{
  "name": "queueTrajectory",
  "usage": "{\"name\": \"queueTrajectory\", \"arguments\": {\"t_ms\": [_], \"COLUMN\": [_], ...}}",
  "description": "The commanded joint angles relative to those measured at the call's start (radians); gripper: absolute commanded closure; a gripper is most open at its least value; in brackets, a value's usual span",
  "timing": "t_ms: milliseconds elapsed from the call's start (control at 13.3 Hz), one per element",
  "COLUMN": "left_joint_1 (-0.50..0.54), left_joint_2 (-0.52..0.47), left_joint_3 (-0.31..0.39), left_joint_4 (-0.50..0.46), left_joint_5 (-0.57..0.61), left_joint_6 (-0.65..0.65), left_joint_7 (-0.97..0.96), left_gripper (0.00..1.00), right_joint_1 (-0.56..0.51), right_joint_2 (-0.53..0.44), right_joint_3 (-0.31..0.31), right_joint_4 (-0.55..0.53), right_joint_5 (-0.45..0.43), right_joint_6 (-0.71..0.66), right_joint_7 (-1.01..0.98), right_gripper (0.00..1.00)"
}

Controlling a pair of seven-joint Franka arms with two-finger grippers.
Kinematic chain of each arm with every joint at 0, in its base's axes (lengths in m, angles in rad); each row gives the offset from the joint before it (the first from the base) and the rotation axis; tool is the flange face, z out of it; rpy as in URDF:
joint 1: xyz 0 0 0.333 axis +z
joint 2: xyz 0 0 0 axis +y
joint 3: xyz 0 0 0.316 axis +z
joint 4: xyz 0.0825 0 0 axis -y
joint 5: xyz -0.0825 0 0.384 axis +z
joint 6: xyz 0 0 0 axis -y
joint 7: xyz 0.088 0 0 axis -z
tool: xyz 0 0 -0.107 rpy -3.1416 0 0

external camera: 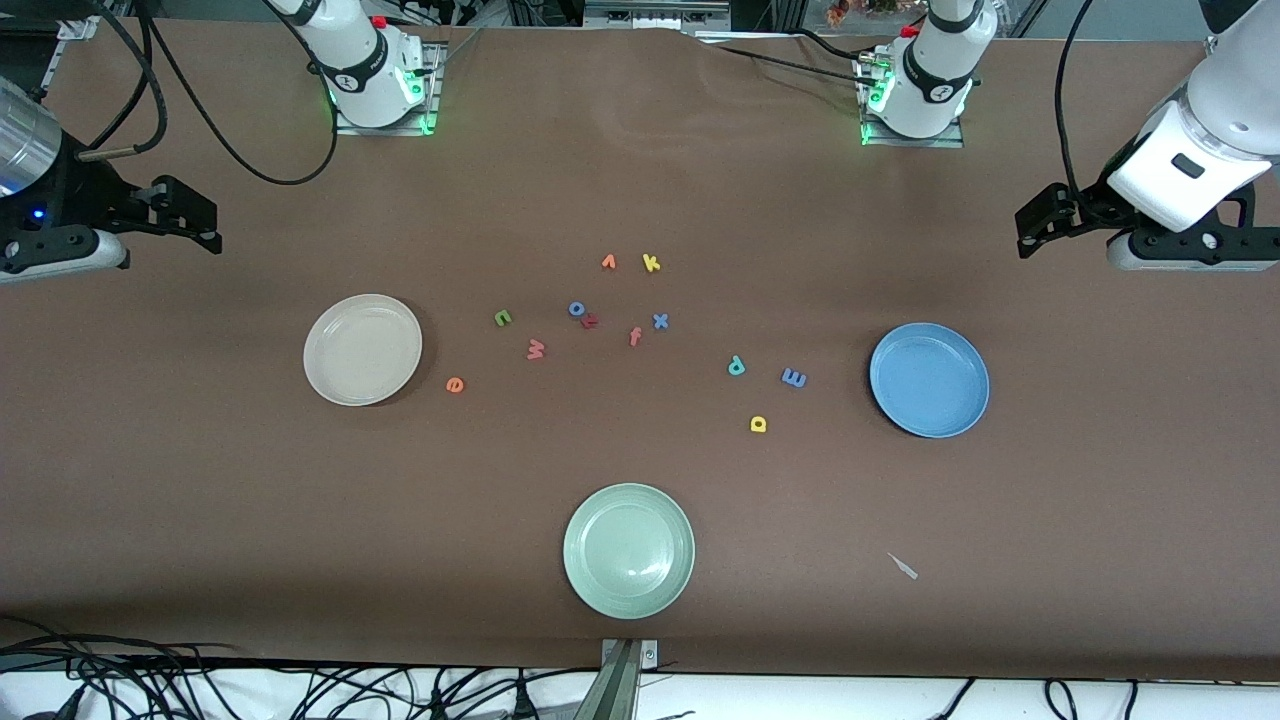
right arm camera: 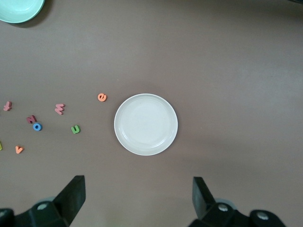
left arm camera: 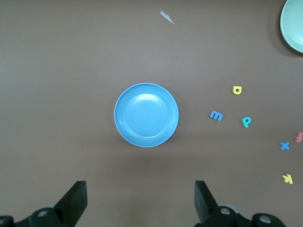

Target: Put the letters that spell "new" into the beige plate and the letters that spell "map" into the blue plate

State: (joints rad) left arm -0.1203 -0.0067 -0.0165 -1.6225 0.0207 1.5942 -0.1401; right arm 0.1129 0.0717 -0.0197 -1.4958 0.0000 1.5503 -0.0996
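Hovering released, the left hand (left arm camera: 139, 203) is above the blue plate (left arm camera: 146, 115); the right hand (right arm camera: 137, 201), released, is above the beige plate (right arm camera: 146, 124).

A plain brown table (external camera: 200, 480) carries three unpatterned round plates: an off-white beige plate (external camera: 362, 349), a medium-blue plate (external camera: 929, 379) and a pale green plate (external camera: 628, 550). Among the small foam letters, the n (external camera: 503, 318) is green, the e (external camera: 455, 384) orange, the w (external camera: 536, 349) pinkish-red, the m (external camera: 793, 377) blue, the a (external camera: 758, 424) yellow and the p (external camera: 736, 366) teal. The k (external camera: 651, 263) is yellow, the v (external camera: 608, 262) orange, the x (external camera: 660, 321) and o (external camera: 576, 308) blue, the f (external camera: 634, 337) salmon.
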Motion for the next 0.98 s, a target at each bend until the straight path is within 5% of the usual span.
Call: {"name": "queueTrajectory", "arguments": {"t_ms": [0, 902], "left_joint_1": [-0.007, -0.009], "left_joint_2": [0.004, 0.008], "left_joint_3": [0.009, 0.006], "left_joint_4": [0.012, 0.018], "left_joint_5": [-0.007, -0.007], "left_joint_6": [0.001, -0.011], "left_joint_7": [0.013, 0.011], "left_gripper": [0.0, 0.0], "right_joint_1": [-0.012, -0.013], "right_joint_2": [0.002, 0.005], "right_joint_3": [0.007, 0.007], "right_joint_4": [0.023, 0.022], "right_joint_5": [0.003, 0.003], "right_joint_6": [-0.021, -0.016], "right_joint_7": [-0.005, 0.003], "right_gripper": [0.0, 0.0]}}
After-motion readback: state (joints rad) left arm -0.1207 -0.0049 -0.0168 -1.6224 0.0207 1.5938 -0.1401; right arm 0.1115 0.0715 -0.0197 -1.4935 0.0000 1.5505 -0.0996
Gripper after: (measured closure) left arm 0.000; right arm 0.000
